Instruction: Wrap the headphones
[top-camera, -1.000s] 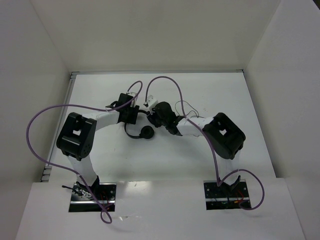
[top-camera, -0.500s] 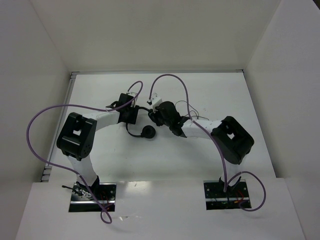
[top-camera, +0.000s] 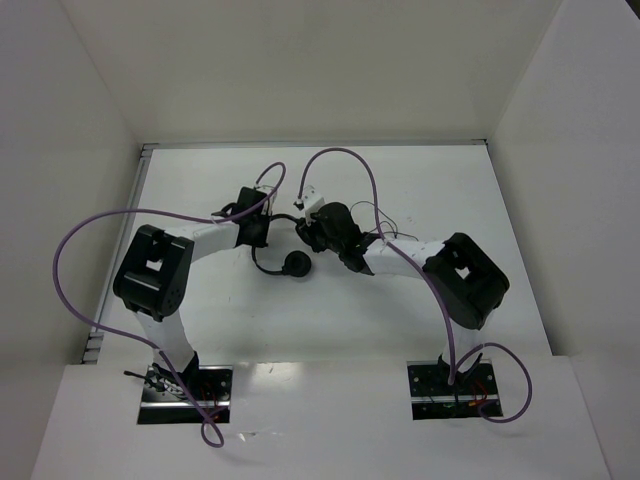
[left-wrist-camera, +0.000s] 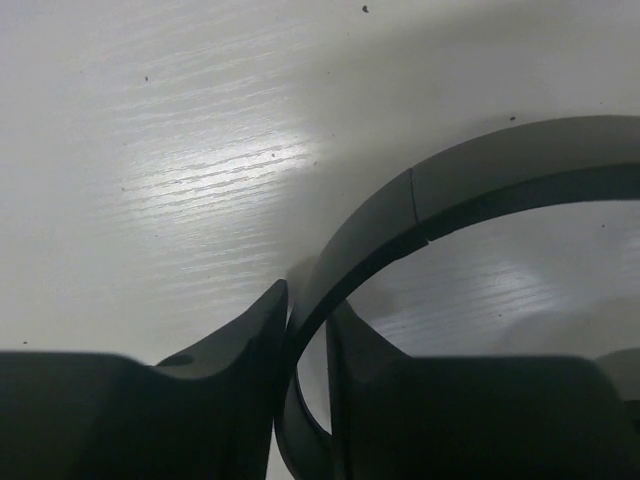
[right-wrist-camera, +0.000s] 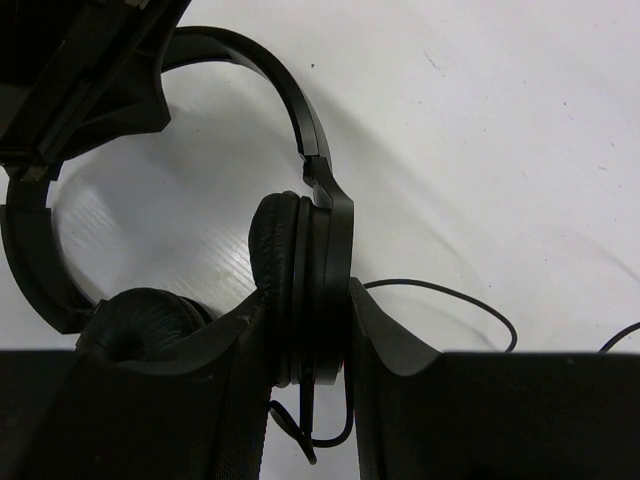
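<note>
The black headphones lie on the white table between my two grippers. My left gripper is shut on the thin arched headband, which curves up and to the right from between its fingertips. My right gripper is shut on one round ear cup, held on edge between its fingers. The other ear pad rests at the lower left, also seen from above. The thin dark cord loops out to the right of the held cup and trails behind the right arm.
Thick purple cables arch over both arms. The left arm's elbow and the right arm's elbow stand at mid-table. White walls enclose the table on the left, back and right.
The right arm's elbow swung to the right and its gripper, with the ear cup, shifted slightly toward the back. The free ear pad slid a little right. The left arm held still.
</note>
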